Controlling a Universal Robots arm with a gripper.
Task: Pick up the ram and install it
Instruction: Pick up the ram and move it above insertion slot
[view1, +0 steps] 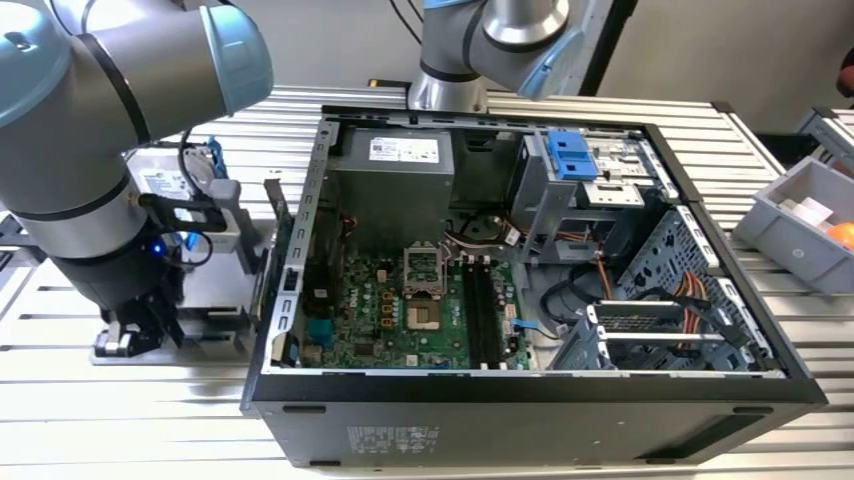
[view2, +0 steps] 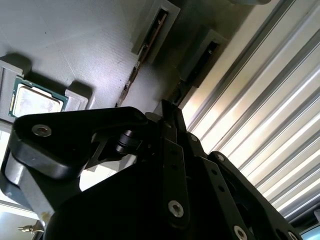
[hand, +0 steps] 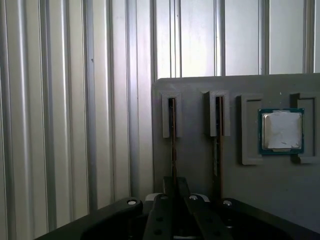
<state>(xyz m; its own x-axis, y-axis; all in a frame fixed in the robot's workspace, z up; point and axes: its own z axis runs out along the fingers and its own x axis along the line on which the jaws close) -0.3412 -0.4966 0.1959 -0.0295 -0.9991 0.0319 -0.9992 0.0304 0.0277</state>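
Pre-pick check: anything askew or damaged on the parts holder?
Nothing stands out. The ram and a second stick stand on edge, straight in the slots of the holder. The chip lies flat and square in its pocket. The gripper is lined up over the ram.

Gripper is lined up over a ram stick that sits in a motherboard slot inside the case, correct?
No. The gripper is lined up over a ram stick, but that stick stands in a slot of the grey holder, outside the case; the first wrist view shows it.
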